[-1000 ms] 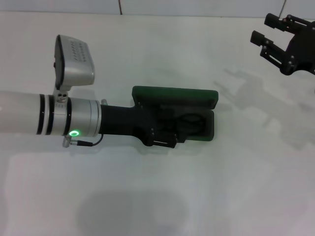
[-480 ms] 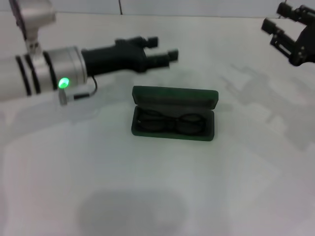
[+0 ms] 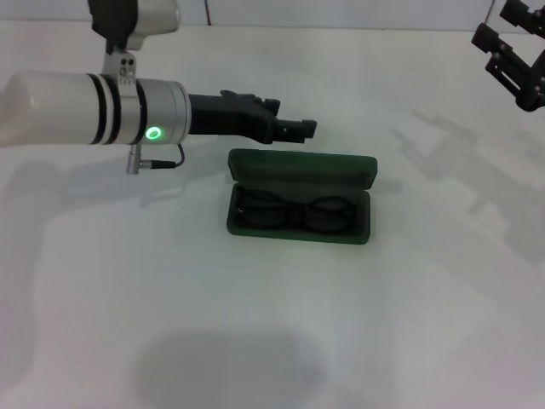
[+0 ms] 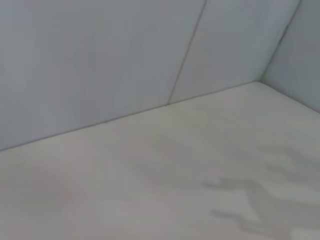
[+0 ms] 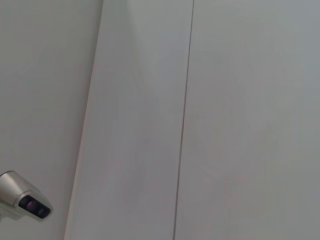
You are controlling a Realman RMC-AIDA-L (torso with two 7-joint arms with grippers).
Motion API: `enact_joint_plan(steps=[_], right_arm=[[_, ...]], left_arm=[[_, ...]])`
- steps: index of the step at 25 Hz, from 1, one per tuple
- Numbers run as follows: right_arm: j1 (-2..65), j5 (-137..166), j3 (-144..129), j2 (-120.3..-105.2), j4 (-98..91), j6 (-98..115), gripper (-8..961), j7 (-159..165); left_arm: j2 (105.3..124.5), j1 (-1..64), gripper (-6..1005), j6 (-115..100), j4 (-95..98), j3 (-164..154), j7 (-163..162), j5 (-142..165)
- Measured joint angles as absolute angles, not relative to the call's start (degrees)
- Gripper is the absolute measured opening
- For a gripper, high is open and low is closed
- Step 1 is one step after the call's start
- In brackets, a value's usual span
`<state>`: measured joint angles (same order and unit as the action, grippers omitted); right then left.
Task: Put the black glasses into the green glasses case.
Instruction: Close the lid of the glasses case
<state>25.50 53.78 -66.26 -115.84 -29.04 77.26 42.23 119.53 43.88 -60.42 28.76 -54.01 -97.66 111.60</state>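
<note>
The green glasses case (image 3: pixel 370 175) lies open at the middle of the white table, its lid tilted back on the far side. The black glasses (image 3: pixel 298 214) lie folded inside the case's lower half. My left gripper (image 3: pixel 292 118) hovers just behind and above the case's lid, open and empty, touching nothing. My right gripper (image 3: pixel 501 32) is held high at the far right, open and empty, well away from the case. Neither wrist view shows the case or the glasses.
The white table (image 3: pixel 272 324) extends on all sides of the case. A pale wall runs along the table's far edge; it also shows in the left wrist view (image 4: pixel 100 60). A small silver camera (image 5: pixel 22 202) shows in the right wrist view.
My left gripper was down in the case a second ago; it has lifted out and drawn back, leaving the glasses in the case. My right gripper drifted up and right.
</note>
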Motion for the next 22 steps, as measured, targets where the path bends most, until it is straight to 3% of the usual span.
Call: enact_joint_plan(steps=[22], right_arm=[[25.8, 54.0, -66.4, -115.82, -29.0, 76.7, 560, 41.0]], left_arm=[[119.78, 40.5, 838, -62.8, 28.7, -57.9, -93.7, 111.5]])
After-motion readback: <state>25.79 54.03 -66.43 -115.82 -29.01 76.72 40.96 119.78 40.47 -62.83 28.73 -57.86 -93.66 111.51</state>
